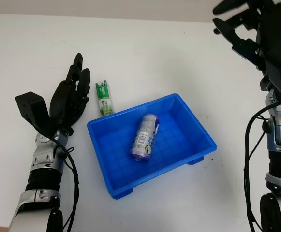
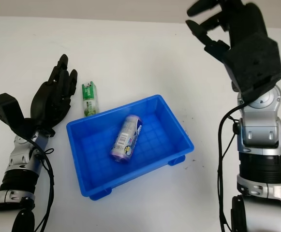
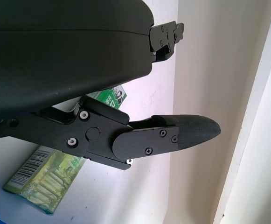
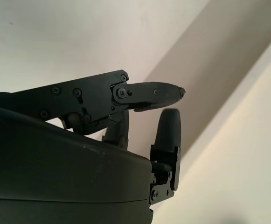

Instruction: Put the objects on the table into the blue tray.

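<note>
Working left to right: left hand (image 1: 71, 99) found open, empty, low over the table (image 1: 145, 53), just beside the carton (image 1: 104, 98). Carton lay flat on the table, outside the tray (image 1: 106, 145), its near end close against the tray's far-left rim; contact not confirmable. Judged light, thin-walled and easily crushed, with stiffer edges; best taken across its narrow sides near mid-length, with gentle pressure. Glossy print suggested some slip. Seen also under the fingers (image 3: 182, 133) in the left wrist view.

Tray stood mid-table, holding one can (image 1: 145, 137) lying on its side, slanted across the floor. Can judged rigid, smooth, prone to roll. Ample bare floor remained beside it for the carton.

Right hand (image 2: 242, 34) held high at the far right, mostly closed, empty, well apart from tray and carton.
</note>
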`<action>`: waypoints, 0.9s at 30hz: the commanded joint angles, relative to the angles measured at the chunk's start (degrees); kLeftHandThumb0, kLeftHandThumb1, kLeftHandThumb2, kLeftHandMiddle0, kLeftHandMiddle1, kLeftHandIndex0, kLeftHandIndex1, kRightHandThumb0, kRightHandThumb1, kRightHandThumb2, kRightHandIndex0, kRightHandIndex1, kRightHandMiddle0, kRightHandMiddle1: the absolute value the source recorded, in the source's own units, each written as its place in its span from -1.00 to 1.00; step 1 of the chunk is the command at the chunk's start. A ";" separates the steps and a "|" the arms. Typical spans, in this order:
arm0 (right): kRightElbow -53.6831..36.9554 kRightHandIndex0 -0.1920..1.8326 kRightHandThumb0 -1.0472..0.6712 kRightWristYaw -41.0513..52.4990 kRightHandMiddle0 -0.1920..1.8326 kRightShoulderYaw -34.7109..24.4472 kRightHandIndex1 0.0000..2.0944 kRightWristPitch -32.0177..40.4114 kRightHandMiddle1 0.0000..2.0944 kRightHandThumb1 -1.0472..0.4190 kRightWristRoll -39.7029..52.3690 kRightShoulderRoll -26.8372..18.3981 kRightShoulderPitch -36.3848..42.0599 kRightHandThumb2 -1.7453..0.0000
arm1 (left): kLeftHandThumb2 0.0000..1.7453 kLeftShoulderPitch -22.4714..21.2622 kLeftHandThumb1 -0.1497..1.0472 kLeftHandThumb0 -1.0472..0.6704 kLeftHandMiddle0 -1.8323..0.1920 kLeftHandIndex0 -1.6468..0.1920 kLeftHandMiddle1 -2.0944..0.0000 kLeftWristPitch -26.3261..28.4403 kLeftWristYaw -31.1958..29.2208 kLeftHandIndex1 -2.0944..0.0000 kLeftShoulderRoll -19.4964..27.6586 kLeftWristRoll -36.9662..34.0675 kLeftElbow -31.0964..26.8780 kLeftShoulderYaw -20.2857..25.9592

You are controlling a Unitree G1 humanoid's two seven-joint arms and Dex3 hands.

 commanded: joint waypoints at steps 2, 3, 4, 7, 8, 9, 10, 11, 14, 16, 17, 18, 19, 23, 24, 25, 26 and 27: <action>0.00 -0.94 -0.47 2.71 -0.97 0.77 -0.22 3.92 -0.17 -1.00 0.69 -0.89 2.11 0.46 | -0.41 -1.11 1.00 -0.66 1.00 1.00 1.00 -0.07 -0.26 1.00 0.88 -0.07 -0.04 0.30; -0.08 -0.92 -0.47 3.79 -0.93 0.72 -0.44 5.04 -0.41 -1.00 1.41 -0.76 2.57 0.44 | -0.41 -1.10 1.00 -0.66 1.00 1.00 1.00 0.01 -0.26 1.00 0.96 0.00 -0.08 0.26; 0.20 -0.91 -0.46 4.47 -0.91 0.86 -0.60 5.73 -0.59 -1.00 1.65 -0.70 2.88 0.41 | -0.41 -1.09 1.00 -0.66 1.00 1.00 1.00 0.09 -0.32 1.00 1.05 0.01 -0.11 0.24; 0.14 -0.92 -0.49 6.36 -0.89 1.01 -0.84 10.02 -0.85 -1.00 3.08 -0.16 3.78 0.34 | -0.40 -1.19 1.00 -0.65 1.00 1.00 1.00 -0.14 -0.54 1.00 1.20 0.00 0.06 0.24; 0.23 -0.94 -0.49 6.69 -0.91 1.01 -0.88 10.45 -0.89 -1.00 3.55 0.04 4.25 0.32 | -0.40 -1.22 1.00 -0.65 1.00 1.00 1.00 -0.13 -0.59 1.00 1.24 -0.01 0.10 0.25; 0.50 -0.94 -0.48 6.98 -0.91 0.92 -0.89 10.34 -0.91 -1.00 4.14 0.31 4.74 0.31 | -0.40 -1.24 1.00 -0.65 1.00 1.00 1.00 -0.06 -0.63 1.00 1.26 -0.07 0.08 0.28; 0.65 -0.94 -0.47 7.29 -0.92 0.75 -0.90 10.44 -0.92 -1.00 4.87 0.67 5.17 0.30 | -0.40 -1.26 1.00 -0.65 1.00 1.00 1.00 -0.03 -0.75 1.00 1.30 -0.13 0.08 0.29; 0.95 -0.96 -0.47 7.36 -0.93 0.62 -0.91 10.12 -0.93 -1.00 5.45 1.04 5.62 0.28 | -0.40 -1.28 1.00 -0.65 1.00 1.00 1.00 0.04 -0.77 1.00 1.32 -0.16 0.04 0.30; 1.01 -0.97 -0.49 7.35 -0.94 0.70 -0.93 9.37 -0.94 -1.00 6.82 2.07 7.12 0.26 | -0.40 -1.34 1.00 -0.64 1.00 1.00 1.00 0.17 -0.80 1.00 1.41 -0.15 -0.10 0.31; 1.19 -0.99 -0.49 7.45 -0.97 0.56 -0.94 8.60 -0.96 -1.00 7.98 2.85 7.71 0.23 | -0.40 -1.44 1.00 -0.64 1.00 1.00 1.00 0.07 -0.93 1.00 1.62 -0.06 0.02 0.31; 1.19 -1.00 -0.50 7.60 -0.98 0.35 -0.95 8.62 -0.96 -1.00 8.85 3.35 7.92 0.23 | -0.40 -1.56 1.00 -0.63 1.00 1.00 1.00 -0.20 -1.13 1.00 1.90 0.17 0.27 0.20; 1.25 -1.00 -0.50 7.84 -0.99 0.16 -0.97 8.60 -0.98 -1.00 9.70 3.75 8.08 0.21 | -0.39 -1.69 1.00 -0.63 1.00 1.00 1.00 -0.50 -1.39 1.00 2.27 0.45 0.49 0.07; 1.19 -1.00 -0.50 8.06 -1.00 0.14 -0.98 8.58 -0.98 -1.00 10.31 3.96 8.22 0.20 | -0.39 -1.88 1.00 -0.63 1.00 1.00 1.00 -0.65 -1.85 1.00 2.73 0.60 0.72 -0.02; 1.37 -1.00 -0.53 8.63 -1.00 0.24 -0.99 8.01 -0.98 -1.00 11.80 4.47 8.45 0.20 | -0.41 -3.29 1.00 -0.66 0.99 1.00 0.99 -2.06 -4.49 1.00 5.70 1.74 2.13 -0.35; 1.30 -1.00 -0.54 8.65 -1.00 0.31 -0.99 8.00 -0.98 -1.00 12.03 4.55 8.45 0.20 | -0.42 -3.93 1.00 -0.65 0.98 0.99 0.98 -2.93 -5.43 0.99 6.73 2.03 2.83 -0.35; 1.17 -1.00 -0.55 8.60 -1.00 0.39 -0.99 8.01 -0.98 -1.00 12.20 4.62 8.48 0.20 | -0.43 -4.62 1.00 -0.63 0.97 0.97 0.96 -3.65 -6.29 0.98 7.88 2.38 3.45 -0.38; 1.03 -1.00 -0.55 8.50 -1.00 0.42 -0.99 8.07 -0.98 -1.00 12.36 4.70 8.52 0.20 | -0.43 -5.53 1.00 -0.60 0.95 0.95 0.95 -4.43 -7.35 0.96 9.17 2.69 4.16 -0.43; 0.92 -1.00 -0.55 8.45 -1.00 0.45 -0.99 8.08 -0.99 -1.00 12.47 4.73 8.56 0.20 | -0.47 -6.64 1.00 -0.57 0.93 0.93 0.94 -4.89 -8.77 0.95 10.40 2.59 4.92 -0.33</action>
